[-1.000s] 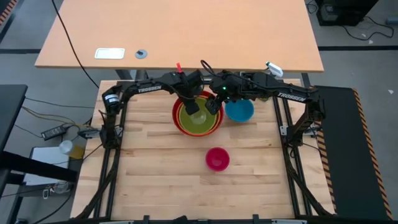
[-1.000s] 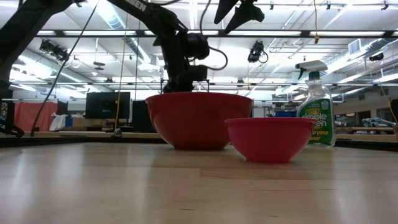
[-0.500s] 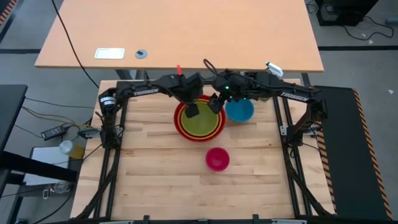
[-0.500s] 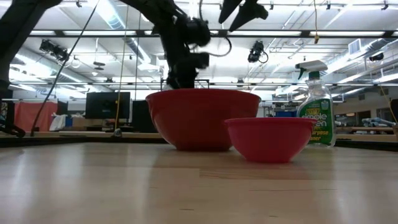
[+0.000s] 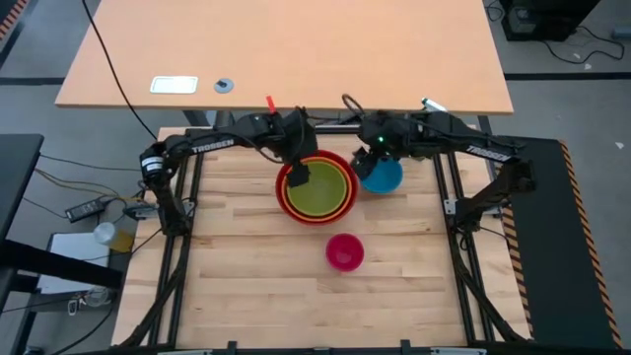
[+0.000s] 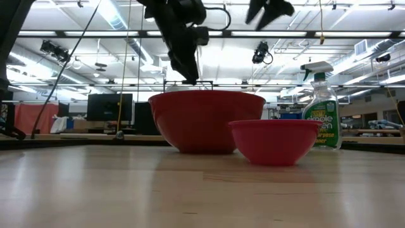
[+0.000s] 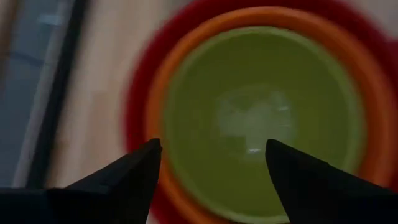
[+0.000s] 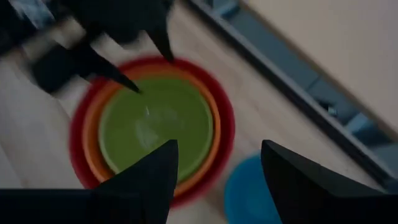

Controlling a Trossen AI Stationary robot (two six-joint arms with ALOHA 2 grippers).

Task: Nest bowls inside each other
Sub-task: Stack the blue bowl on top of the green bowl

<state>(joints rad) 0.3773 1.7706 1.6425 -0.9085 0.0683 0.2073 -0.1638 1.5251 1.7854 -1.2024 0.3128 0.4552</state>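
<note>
A lime green bowl [image 5: 320, 190] sits nested in an orange bowl [image 5: 288, 189], which sits inside the red bowl [image 5: 281, 195] near the table's far middle. To their right a blue bowl [image 5: 383, 177] stands on the wood, and a pink bowl [image 5: 344, 252] stands nearer. My left gripper [image 5: 299, 176] hangs open above the nest's left rim, with the green bowl [image 7: 255, 118] below its fingers. My right gripper [image 5: 367, 164] is open in the air by the blue bowl's far left rim; the nest [image 8: 155, 124] and blue bowl [image 8: 249, 193] lie beneath it.
A clear spray bottle [image 6: 321, 107] stands at the table's far right corner [image 5: 430, 106]. A black frame [image 5: 454, 212] borders the wood on the left and right. Bare wood [image 5: 256, 286] lies in front of the pink bowl [image 6: 273, 140].
My left gripper has risen out of the nested bowls, drawn back toward the table's far left and rolled a little; the green bowl stays in the orange one. My right gripper has moved from over the nest's far right rim toward the right, over the blue bowl.
</note>
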